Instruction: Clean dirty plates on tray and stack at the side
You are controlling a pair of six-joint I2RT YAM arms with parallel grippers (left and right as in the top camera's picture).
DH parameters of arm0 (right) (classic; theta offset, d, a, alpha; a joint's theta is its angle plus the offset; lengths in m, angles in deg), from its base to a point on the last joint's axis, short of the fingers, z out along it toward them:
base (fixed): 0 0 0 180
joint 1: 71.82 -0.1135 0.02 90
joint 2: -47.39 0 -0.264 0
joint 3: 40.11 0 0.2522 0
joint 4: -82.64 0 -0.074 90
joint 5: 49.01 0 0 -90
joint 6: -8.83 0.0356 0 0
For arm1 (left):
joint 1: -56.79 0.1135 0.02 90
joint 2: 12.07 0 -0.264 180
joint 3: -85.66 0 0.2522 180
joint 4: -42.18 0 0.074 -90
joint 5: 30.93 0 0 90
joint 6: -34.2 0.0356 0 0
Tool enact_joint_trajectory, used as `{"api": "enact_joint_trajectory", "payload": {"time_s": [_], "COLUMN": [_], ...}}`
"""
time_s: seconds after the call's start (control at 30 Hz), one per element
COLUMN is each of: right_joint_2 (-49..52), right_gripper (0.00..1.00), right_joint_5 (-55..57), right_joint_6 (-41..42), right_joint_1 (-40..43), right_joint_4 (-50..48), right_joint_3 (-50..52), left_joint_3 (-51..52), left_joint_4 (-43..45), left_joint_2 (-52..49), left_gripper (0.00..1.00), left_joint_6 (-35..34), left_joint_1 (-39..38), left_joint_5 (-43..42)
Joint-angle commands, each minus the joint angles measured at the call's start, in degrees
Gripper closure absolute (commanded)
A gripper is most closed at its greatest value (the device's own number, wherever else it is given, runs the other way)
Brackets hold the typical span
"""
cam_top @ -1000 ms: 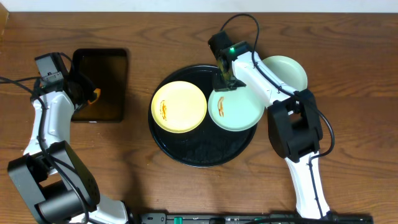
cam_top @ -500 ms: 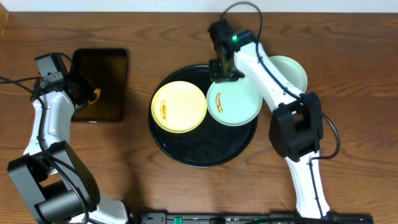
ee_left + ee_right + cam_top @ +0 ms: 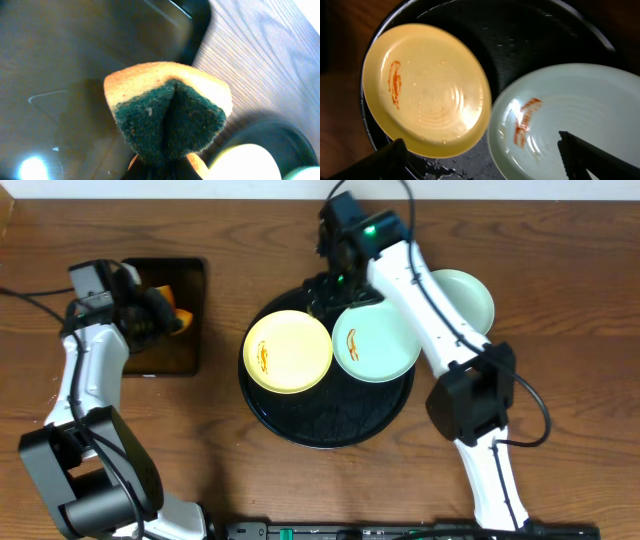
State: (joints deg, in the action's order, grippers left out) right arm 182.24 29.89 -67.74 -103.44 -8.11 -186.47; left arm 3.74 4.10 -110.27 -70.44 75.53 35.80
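The round black tray [image 3: 325, 420] holds a pale yellow plate [image 3: 288, 352] with an orange smear and, touching its right side, a mint plate [image 3: 377, 342] that is also smeared. In the right wrist view the yellow plate [image 3: 427, 90] and the mint plate [image 3: 580, 115] lie side by side on the wet tray [image 3: 520, 45]. My right gripper [image 3: 335, 285] hovers open over the tray's far rim, holding nothing. My left gripper [image 3: 158, 315] is shut on an orange-and-green sponge [image 3: 170, 115], lifted over the rectangular tray. A second mint plate [image 3: 462, 295] sits on the table right of the tray.
A small rectangular black tray [image 3: 165, 330] lies at the left, under the sponge [image 3: 178, 318]. The right arm reaches across the table over the tray's right side. Bare wooden table surrounds both trays.
My right gripper has let go of the mint plate's rim, opened wide and pulled back toward the tray's far edge. My left gripper has lifted the sponge up and to the right.
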Motion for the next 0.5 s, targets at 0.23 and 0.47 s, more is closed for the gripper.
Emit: {"api": "enact_joint_trajectory", "payload": {"time_s": [0.23, 0.47], "right_joint_2": [-1.95, -8.22], "right_gripper": [0.25, 0.19], "right_joint_5": [6.78, 8.22], "right_joint_6": [10.34, 11.82], "right_joint_1": [-2.93, -1.31], "right_joint_4": [3.17, 8.61], "right_joint_3": [3.98, 3.98], "left_joint_3": [-0.31, -0.31], "left_joint_4": [-4.42, -7.32], "left_joint_2": [0.11, 0.15], "left_gripper": [0.93, 0.92], "left_joint_6": [7.78, 13.7], "left_joint_1": [-5.03, -9.35], "left_joint_5": [-2.93, -6.32]}}
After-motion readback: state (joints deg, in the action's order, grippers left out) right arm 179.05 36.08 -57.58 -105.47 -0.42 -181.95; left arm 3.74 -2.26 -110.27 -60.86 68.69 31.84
